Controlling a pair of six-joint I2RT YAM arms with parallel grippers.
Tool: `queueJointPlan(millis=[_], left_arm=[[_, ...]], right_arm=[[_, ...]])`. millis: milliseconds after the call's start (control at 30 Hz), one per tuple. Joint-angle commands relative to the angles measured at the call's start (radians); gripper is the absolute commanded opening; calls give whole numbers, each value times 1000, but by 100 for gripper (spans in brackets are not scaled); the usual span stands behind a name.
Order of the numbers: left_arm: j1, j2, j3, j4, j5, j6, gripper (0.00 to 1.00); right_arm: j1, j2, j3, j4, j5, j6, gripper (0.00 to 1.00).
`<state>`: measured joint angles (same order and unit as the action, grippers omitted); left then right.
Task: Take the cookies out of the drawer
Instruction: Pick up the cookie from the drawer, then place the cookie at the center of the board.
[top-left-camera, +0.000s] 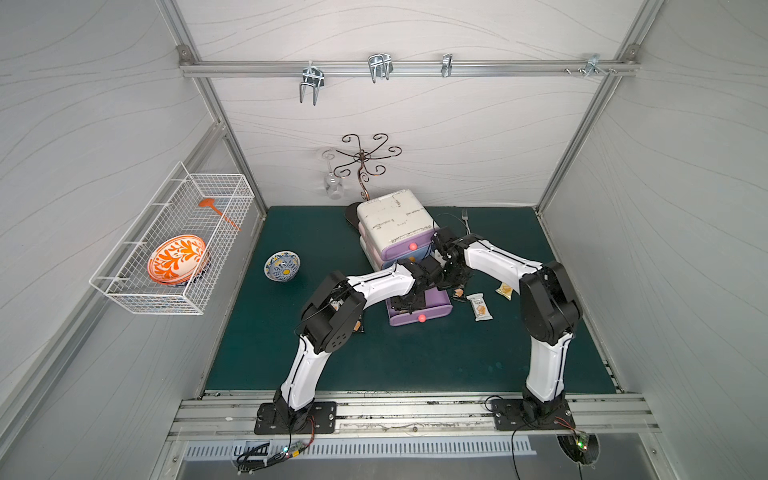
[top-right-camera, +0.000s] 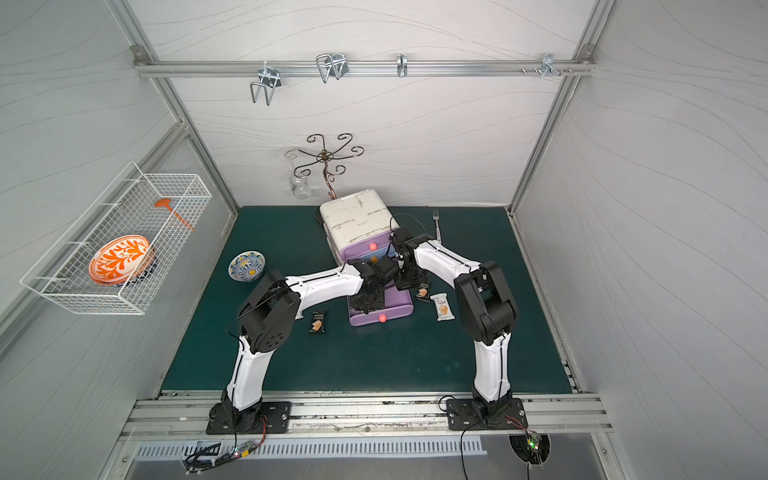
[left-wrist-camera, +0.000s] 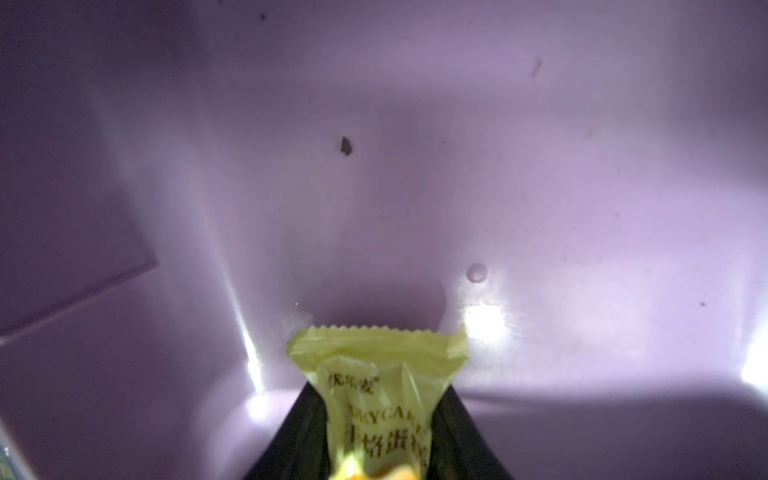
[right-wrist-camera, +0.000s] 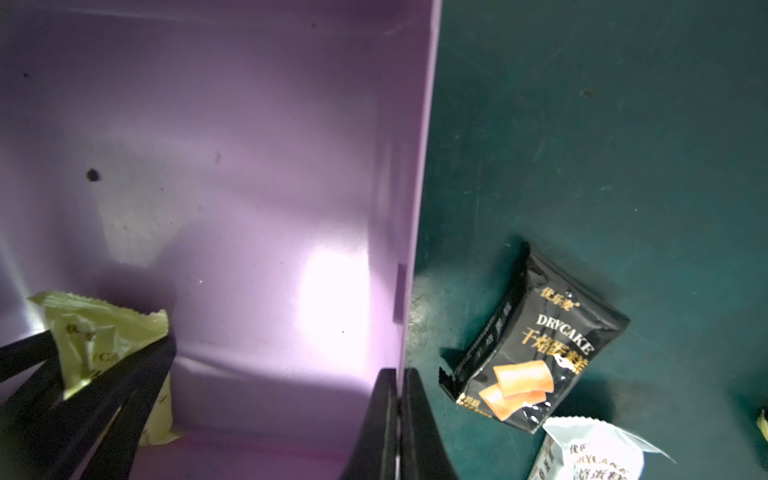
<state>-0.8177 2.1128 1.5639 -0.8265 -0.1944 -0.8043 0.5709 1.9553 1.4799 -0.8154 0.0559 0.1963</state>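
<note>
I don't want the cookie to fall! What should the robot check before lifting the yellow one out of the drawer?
1. Catch: left end effector closed on the yellow packet: ok.
2. Grip tight enough for lifting: cannot tell.
3. Steadying: right end effector pinches the drawer wall: ok.
4. Landing spot: bare mat near the black packet and white packet: ok.
5. Room above the drawer for lifting: ok.
</note>
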Motion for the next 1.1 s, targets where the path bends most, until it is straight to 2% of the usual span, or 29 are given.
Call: queueJointPlan(millis=[0, 233, 600, 800, 1067], left_arm=[[9, -18, 29, -20, -8, 46, 36], [19, -112, 91, -51, -29, 60, 36], [47, -271, 83, -116, -23, 57, 36], [46, -372, 12, -128, 22, 54, 36], [44, -531, -185, -115, 52, 20, 36]], right_arm=[[1, 11, 19, 130, -19, -2, 5], [1, 14, 22, 128, -16, -7, 5], [1, 21, 34, 125, -6, -10, 5], [1, 22, 40, 130, -3, -14, 5], [1, 27, 43, 143, -8, -41, 5]])
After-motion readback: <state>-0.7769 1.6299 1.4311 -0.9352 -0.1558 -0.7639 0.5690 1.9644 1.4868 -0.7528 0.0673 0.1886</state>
